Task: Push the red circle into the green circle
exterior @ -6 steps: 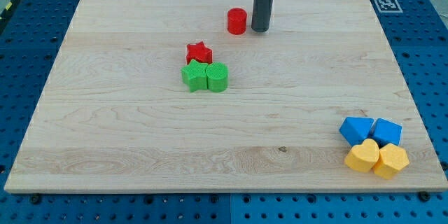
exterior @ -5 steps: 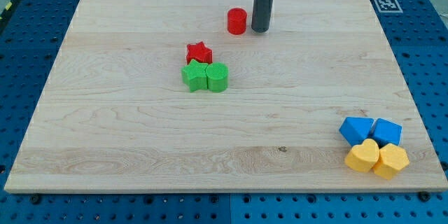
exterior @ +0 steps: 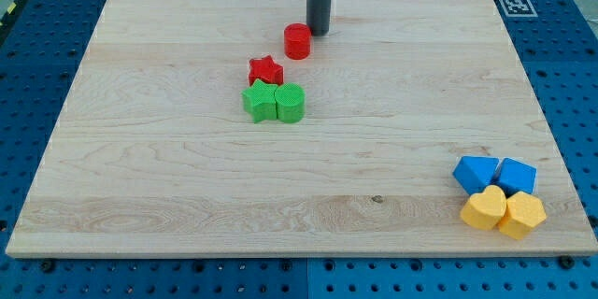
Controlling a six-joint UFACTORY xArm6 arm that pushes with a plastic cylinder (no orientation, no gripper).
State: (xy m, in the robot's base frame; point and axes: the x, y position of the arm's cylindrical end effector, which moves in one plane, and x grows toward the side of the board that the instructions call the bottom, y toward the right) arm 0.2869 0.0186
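The red circle (exterior: 297, 41) sits on the wooden board near the view's top centre. My tip (exterior: 319, 33) stands just to its upper right, touching or nearly touching it. The green circle (exterior: 291, 103) lies below the red circle, pressed against a green star (exterior: 261, 102) on its left. A red star (exterior: 265, 70) sits just above the two green blocks, between them and the red circle.
Two blue blocks (exterior: 476, 173) (exterior: 517, 176) and a yellow heart and a yellow hexagon cluster at the view's bottom right. A fiducial marker (exterior: 516, 6) is at the board's top right corner.
My tip moved to the view's left and pushed the red circle left and down, closer to the red star and the green circle.
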